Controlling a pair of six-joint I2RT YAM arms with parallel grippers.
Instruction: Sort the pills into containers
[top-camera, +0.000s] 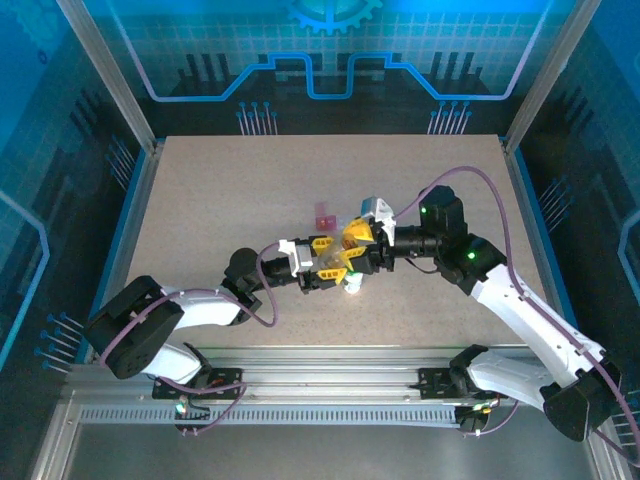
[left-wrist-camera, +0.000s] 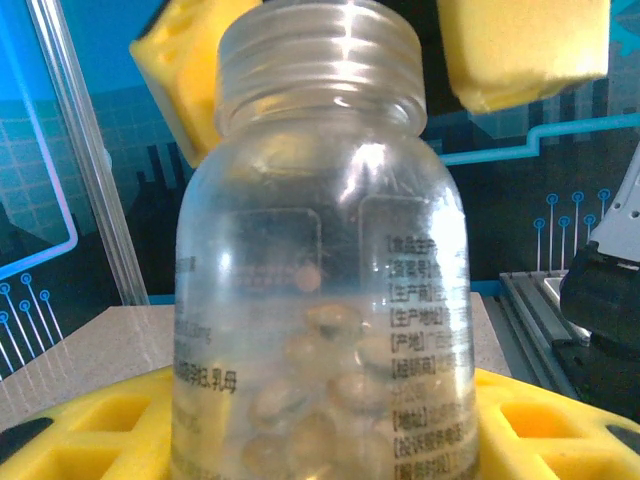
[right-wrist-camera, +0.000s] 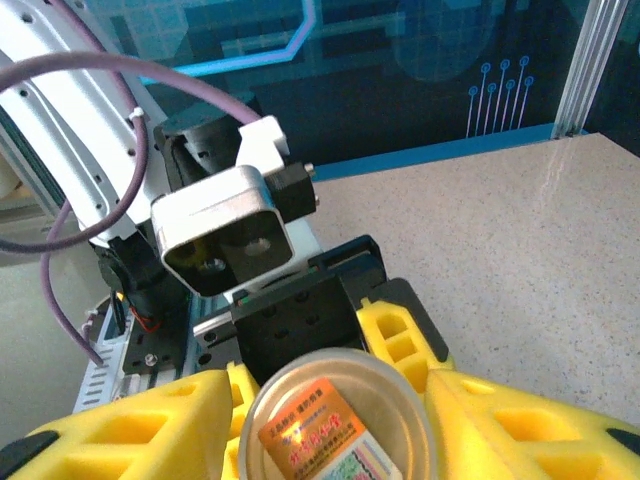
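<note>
Left end effector (left-wrist-camera: 325, 440) is clamping the lower body of the clear pill bottle (left-wrist-camera: 320, 300), with a yellow finger pressing in on each side and the bottle being held up off the worktop (top-camera: 200, 200). Tan pills (left-wrist-camera: 320, 400) are lying heaped in the bottle's lower half. Its neck is covered by a ridged, see-through screw cap.

Just on the near side of the bottle, a small white container (top-camera: 353, 287) is standing on the worktop, apart from both arms.

At the bottle's neck, the right end effector (right-wrist-camera: 335, 440) is reaching in from the opposite side, its two yellow pads standing partly apart and flanking the neck. In the right wrist view a round rim with an orange and green label inside it is sitting between those pads. Whether they are pressing on it or only bracketing it, I cannot tell.

On the far side of the bottle, a little way off, a small pink box (top-camera: 323, 218) is resting on the worktop.

My reading is that the bottle is being passed or steadied between the two arms, ahead of any pills going into the containers, so the sorting itself looks barely started. The next move is calling for the right end effector either to close firmly on the neck or to back off cleanly. Meanwhile the left needs to keep the capped bottle steady. Once the cap is off, the mouth has to be brought over the chosen container.
</note>
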